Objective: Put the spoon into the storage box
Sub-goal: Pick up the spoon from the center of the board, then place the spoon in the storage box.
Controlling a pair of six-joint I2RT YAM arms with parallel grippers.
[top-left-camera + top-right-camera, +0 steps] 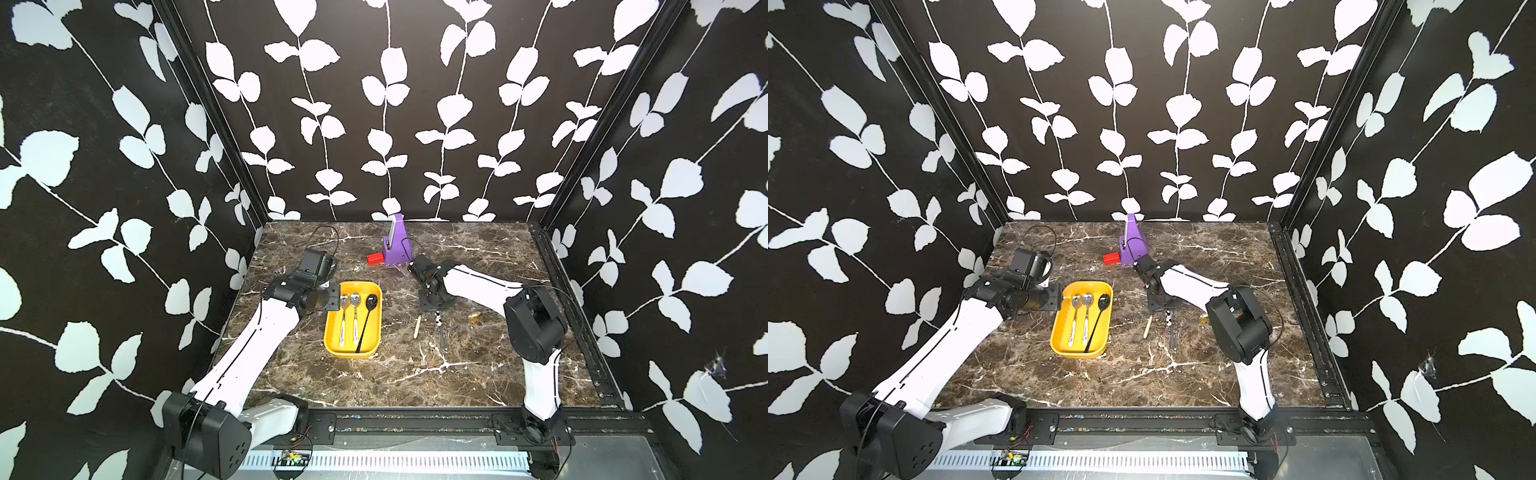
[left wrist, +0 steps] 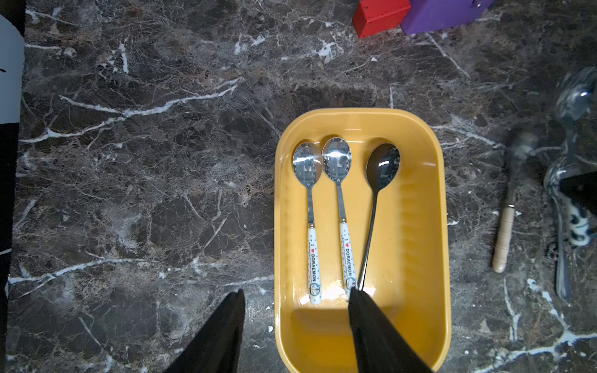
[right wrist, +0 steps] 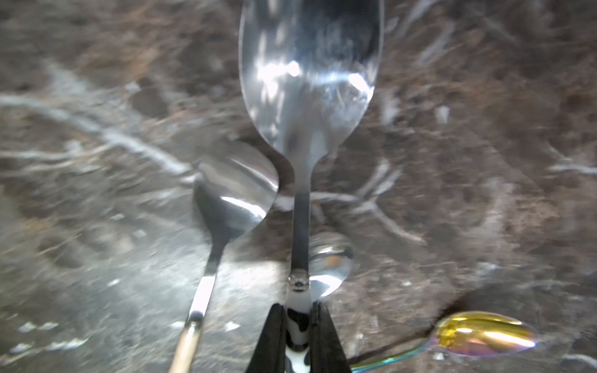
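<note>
The yellow storage box [image 1: 372, 328] [image 1: 1104, 332] [image 2: 410, 226] lies left of the table's centre. It holds three spoons: two with white handles [image 2: 315, 258] and a black one [image 2: 381, 168]. My left gripper [image 2: 297, 292] [image 1: 328, 299] hovers open over the box's near end, one finger over the box and one outside it. To the right of the box, my right gripper [image 3: 298, 306] [image 1: 434, 309] is shut on the black-and-white patterned handle of a silver spoon [image 3: 310, 80], which sticks out ahead of the fingers.
On the table around the held spoon lie a wooden-handled spoon [image 3: 232, 193] [image 1: 417, 326], an iridescent gold spoon [image 3: 484, 332] [image 1: 475, 318] and another silver bowl [image 3: 329, 268]. A purple stand [image 1: 397, 245] with a red block [image 1: 375, 259] is at the back.
</note>
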